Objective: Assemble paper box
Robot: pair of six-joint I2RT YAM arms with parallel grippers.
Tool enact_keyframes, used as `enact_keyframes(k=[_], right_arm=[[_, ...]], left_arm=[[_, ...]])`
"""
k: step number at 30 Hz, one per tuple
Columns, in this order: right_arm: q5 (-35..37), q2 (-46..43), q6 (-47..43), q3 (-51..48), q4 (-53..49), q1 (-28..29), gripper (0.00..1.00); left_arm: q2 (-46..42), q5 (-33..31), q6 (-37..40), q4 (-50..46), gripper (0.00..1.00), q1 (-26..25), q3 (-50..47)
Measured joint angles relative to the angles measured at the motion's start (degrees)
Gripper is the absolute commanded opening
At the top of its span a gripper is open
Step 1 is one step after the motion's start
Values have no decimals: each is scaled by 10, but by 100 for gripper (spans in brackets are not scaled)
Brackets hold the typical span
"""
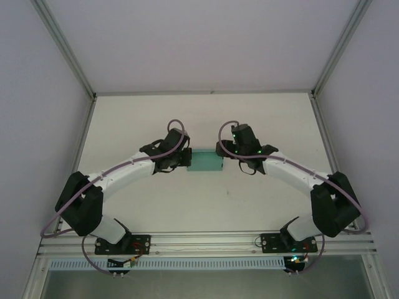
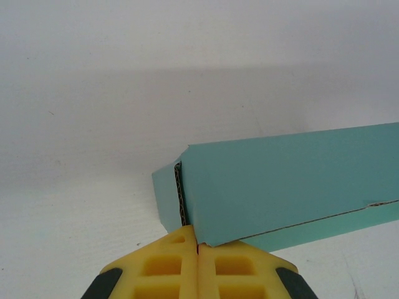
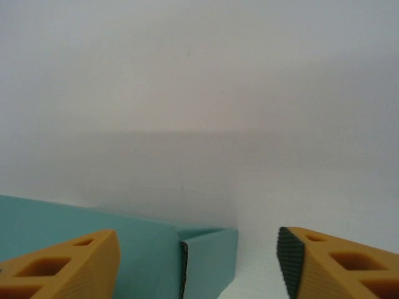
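Note:
The teal paper box [image 1: 206, 162] lies folded into a small rectangular shape at the middle of the table, between the two grippers. My left gripper [image 1: 181, 157] is at its left end. In the left wrist view the yellow fingers [image 2: 181, 261] are pressed together, and their tips [image 2: 198, 246] touch the lower corner of the box [image 2: 280, 187], where a corrugated edge shows. My right gripper [image 1: 228, 152] is at the box's right end. In the right wrist view it stands open [image 3: 199, 255], with the box's end [image 3: 209, 261] between the fingers, closer to the left finger [image 3: 68, 268].
The white tabletop [image 1: 199, 118] is enclosed by pale walls and aluminium frame posts [image 1: 65, 50]. A metal rail [image 1: 206, 240] with both arm bases runs along the near edge.

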Motion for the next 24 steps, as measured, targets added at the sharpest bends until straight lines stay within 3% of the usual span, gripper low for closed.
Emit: enact_keyframes(k=[2, 5, 7, 13, 14, 16, 17, 24], right_arm=[[-10, 7, 4, -19, 23, 0, 52], [-14, 8, 7, -36, 65, 0, 44], [-20, 10, 16, -48, 94, 0, 39], [-30, 11, 31, -79, 155, 0, 36], [-30, 11, 32, -81, 160, 0, 36], [-30, 10, 32, -89, 172, 0, 36], [-31, 8, 32, -94, 177, 0, 36], [-31, 4, 31, -110, 202, 0, 37]], left_arm=[[1, 0, 0, -2, 3, 0, 2], [2, 2, 4, -9, 21, 0, 5], [2, 8, 12, -13, 26, 0, 7], [-13, 17, 36, -85, 52, -3, 14], [-19, 17, 38, -99, 63, -3, 14], [-33, 18, 41, -120, 95, -2, 14], [-39, 20, 41, -129, 100, -1, 17], [-38, 54, 23, -123, 100, 43, 53]])
